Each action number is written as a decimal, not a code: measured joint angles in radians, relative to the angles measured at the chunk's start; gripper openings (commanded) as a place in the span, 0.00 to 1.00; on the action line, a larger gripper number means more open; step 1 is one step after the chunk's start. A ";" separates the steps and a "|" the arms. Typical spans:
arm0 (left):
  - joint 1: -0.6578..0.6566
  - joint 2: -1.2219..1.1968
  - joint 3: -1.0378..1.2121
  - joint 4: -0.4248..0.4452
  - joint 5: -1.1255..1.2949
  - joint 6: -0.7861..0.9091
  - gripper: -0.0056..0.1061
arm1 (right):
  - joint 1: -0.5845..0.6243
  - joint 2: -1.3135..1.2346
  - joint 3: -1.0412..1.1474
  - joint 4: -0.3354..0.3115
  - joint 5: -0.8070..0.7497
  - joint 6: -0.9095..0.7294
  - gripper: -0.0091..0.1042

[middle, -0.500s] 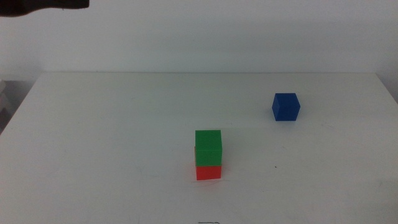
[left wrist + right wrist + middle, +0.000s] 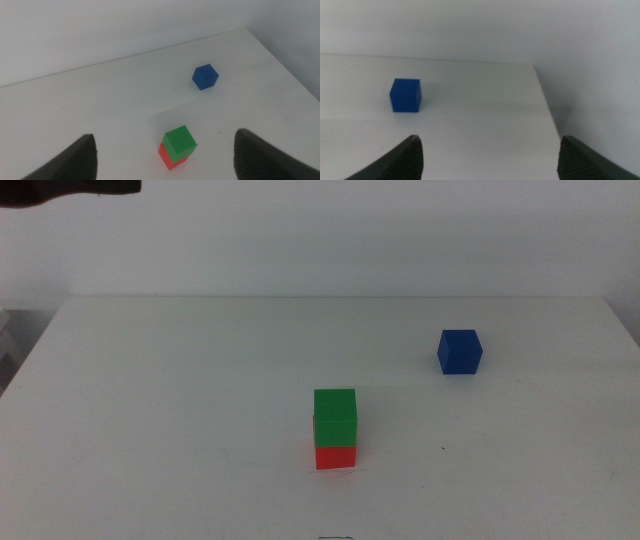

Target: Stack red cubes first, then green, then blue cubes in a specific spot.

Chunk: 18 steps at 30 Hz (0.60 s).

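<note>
The green cube (image 2: 335,417) sits on top of the red cube (image 2: 335,456) near the middle of the white table; the left wrist view also shows the green cube (image 2: 179,140) over the red cube (image 2: 167,157). The blue cube (image 2: 460,352) stands alone on the tabletop to the right and farther back, and appears as the blue cube (image 2: 205,77) (image 2: 405,95) in both wrist views. My left gripper (image 2: 165,135) is open, raised well above the stack. My right gripper (image 2: 490,138) is open, held back from the blue cube. Neither holds anything.
A dark part of the left arm (image 2: 70,188) shows at the top left corner of the middle view. The table's right edge (image 2: 545,100) runs well to the right of the blue cube. A pale wall stands behind the table.
</note>
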 measured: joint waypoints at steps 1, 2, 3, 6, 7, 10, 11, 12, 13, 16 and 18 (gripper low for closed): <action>0.000 0.000 0.000 0.000 0.000 0.000 0.89 | 0.000 0.034 -0.024 -0.010 0.000 0.000 0.85; 0.000 0.000 0.000 0.001 0.000 0.000 0.89 | 0.000 0.065 -0.050 -0.021 -0.001 0.000 0.85; 0.000 0.000 0.000 0.001 0.000 0.000 0.89 | 0.000 0.093 -0.070 -0.027 -0.007 0.000 0.85; 0.000 0.000 0.000 0.001 0.000 0.000 0.89 | 0.000 0.153 -0.098 -0.029 -0.041 0.008 0.85; 0.000 0.000 0.000 0.001 0.000 0.000 0.89 | 0.000 0.165 -0.102 -0.020 -0.044 0.016 0.85; 0.000 0.000 0.000 0.001 0.000 0.000 0.89 | 0.000 0.205 -0.105 0.016 -0.025 0.041 0.85; 0.000 0.000 0.000 0.001 0.000 0.000 0.89 | 0.000 0.220 -0.109 0.026 -0.001 0.040 0.85; 0.000 0.000 0.000 0.001 0.000 0.000 0.89 | 0.000 0.238 -0.116 0.032 0.030 0.033 0.85; 0.000 0.000 0.000 0.001 0.000 0.000 0.89 | 0.000 0.259 -0.123 0.037 0.057 0.025 0.85; 0.000 0.000 0.001 0.001 0.000 0.000 0.89 | 0.000 0.333 -0.178 0.074 0.175 -0.014 0.85; 0.000 0.000 0.001 0.003 0.000 0.000 0.89 | 0.000 0.393 -0.239 0.118 0.261 -0.037 0.85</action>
